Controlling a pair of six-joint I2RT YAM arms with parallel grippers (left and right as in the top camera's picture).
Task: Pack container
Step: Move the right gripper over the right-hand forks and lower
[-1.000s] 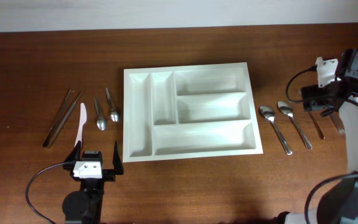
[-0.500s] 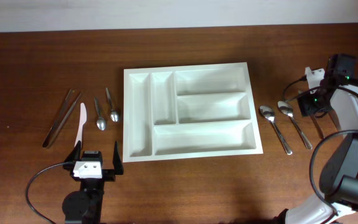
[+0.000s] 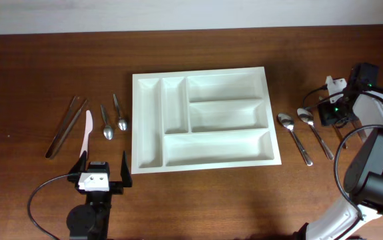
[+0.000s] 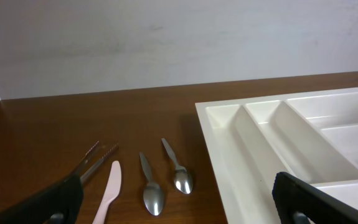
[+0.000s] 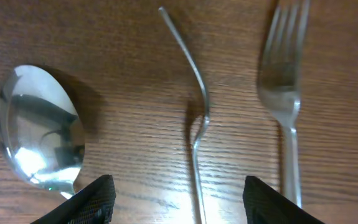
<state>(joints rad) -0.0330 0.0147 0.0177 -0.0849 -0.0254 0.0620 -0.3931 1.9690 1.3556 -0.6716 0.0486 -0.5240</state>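
On the bench (image 3: 38, 73), the large white rectangular plastic cutlery tray (image 3: 135, 123) lies lengthwise left-right between the left claw (image 3: 103, 167), wide open, and the right claw (image 3: 330, 113), part-open, both empty.

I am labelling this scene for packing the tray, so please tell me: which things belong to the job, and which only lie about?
Belong to the job: white tray, tongs, pink knife, two small spoons, two large spoons, fork, thin metal utensil beside it.
Only lying about: nothing that I can see; the rest is the wooden table.
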